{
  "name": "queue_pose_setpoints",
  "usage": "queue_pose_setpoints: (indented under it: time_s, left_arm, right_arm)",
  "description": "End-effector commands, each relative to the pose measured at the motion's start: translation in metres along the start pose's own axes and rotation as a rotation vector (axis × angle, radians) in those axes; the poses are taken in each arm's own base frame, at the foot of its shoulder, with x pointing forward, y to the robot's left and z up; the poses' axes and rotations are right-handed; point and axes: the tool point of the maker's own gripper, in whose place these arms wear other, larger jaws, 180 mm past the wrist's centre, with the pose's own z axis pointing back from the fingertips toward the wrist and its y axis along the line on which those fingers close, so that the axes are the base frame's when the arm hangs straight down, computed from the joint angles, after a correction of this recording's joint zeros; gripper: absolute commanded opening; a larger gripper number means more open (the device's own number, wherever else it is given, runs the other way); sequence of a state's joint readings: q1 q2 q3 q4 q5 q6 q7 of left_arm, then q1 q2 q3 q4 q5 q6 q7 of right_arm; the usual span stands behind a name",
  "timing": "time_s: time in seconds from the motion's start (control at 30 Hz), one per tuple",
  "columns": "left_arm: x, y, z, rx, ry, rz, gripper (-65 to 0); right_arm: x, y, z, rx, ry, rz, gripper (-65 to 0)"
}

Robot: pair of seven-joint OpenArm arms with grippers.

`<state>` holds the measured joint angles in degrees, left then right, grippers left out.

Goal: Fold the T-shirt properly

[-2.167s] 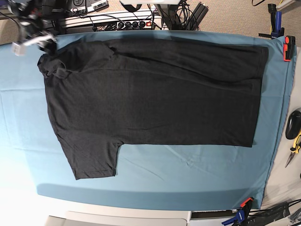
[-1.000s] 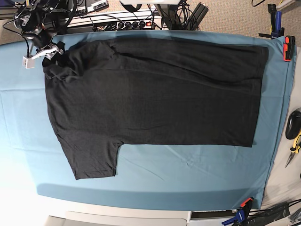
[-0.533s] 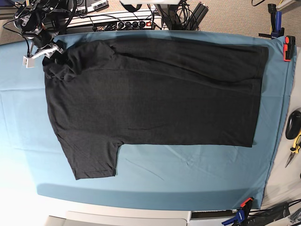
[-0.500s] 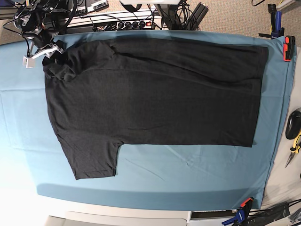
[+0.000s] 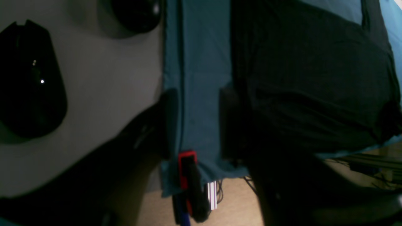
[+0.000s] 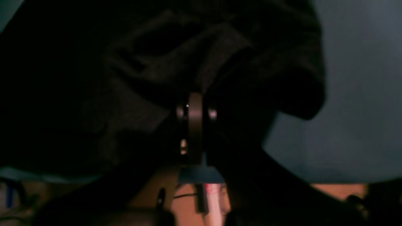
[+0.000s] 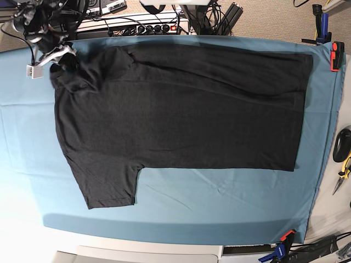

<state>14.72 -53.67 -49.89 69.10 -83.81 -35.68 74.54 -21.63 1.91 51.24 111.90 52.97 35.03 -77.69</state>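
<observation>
No brand, label or writing can be read anywhere in the three views.

The T-shirt (image 7: pixel 181 109) lies spread flat on the teal cloth (image 7: pixel 219 197) that covers the tabletop, filling most of the middle. Its straight hem edge runs down the 3 o'clock side, one short sleeve (image 7: pixel 107 186) points toward 7 o'clock, and the fabric is bunched into a crumpled lump at 10 o'clock. Only plain dark fabric shows; the upper face carries no visible print.

The right hand (image 7: pixel 61 55) sits at that 10 o'clock lump, at the far-left corner of the garment. In the right wrist view its fingers (image 6: pixel 195 125) are pressed together with dark folds of the shirt gathered around them, pinching the T-shirt (image 6: pixel 141 78) at the bunched corner.

The left hand (image 5: pixel 194 122) is out of the base view. Its own camera shows the two dark fingers (image 5: pixel 169 122) held partly apart above the cloth's edge strip, just beside the shirt's hem (image 5: pixel 314 78), with nothing between them and no visible contact with the fabric.

A red clamp (image 5: pixel 187 169) grips the cloth edge below that hand; the same clamp (image 7: pixel 335 56) appears at 2 o'clock in the base view. More clamps (image 7: pixel 284 244) sit at 5 o'clock, and pliers with yellow handles (image 7: pixel 344 172) lie off the cloth at 3 o'clock.
</observation>
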Motion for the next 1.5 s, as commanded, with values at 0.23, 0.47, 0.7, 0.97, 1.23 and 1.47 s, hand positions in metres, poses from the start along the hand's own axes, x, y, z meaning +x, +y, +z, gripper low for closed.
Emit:
queue_pose_setpoints:
  time_s: [0.23,0.47,0.7,0.97,1.23,1.47]
  left_arm:
    - [0.022,-0.004,0.009,0.001,-0.042,-0.043,-44.8]
    - [0.023,-0.004,0.009,0.001,-0.048,-0.043,-44.8]
    - [0.023,-0.004,0.009,0.001,-0.048,-0.043,-44.8]
    - [0.023,-0.004,0.009,0.001,-0.048,-0.043,-44.8]
    - [0.023,-0.004,0.009,0.001,-0.048,-0.042,-44.8]
    - [0.023,-0.004,0.009,0.001,-0.048,-0.042,-44.8]
  right_arm:
    - [0.028,0.02,0.028,-0.062,-0.072,0.173,-65.0]
    - [0.017,0.011,0.031,-0.106,-0.025,0.178,-65.0]
    - [0.015,0.008,0.032,-0.119,-0.017,0.18,-65.0]
    - [0.013,0.004,0.032,-0.14,-0.005,0.183,-65.0]
    - [0.014,0.005,0.032,-0.137,-0.007,0.183,-62.7]
    - [0.014,0.005,0.032,-0.136,-0.007,0.182,-62.4]
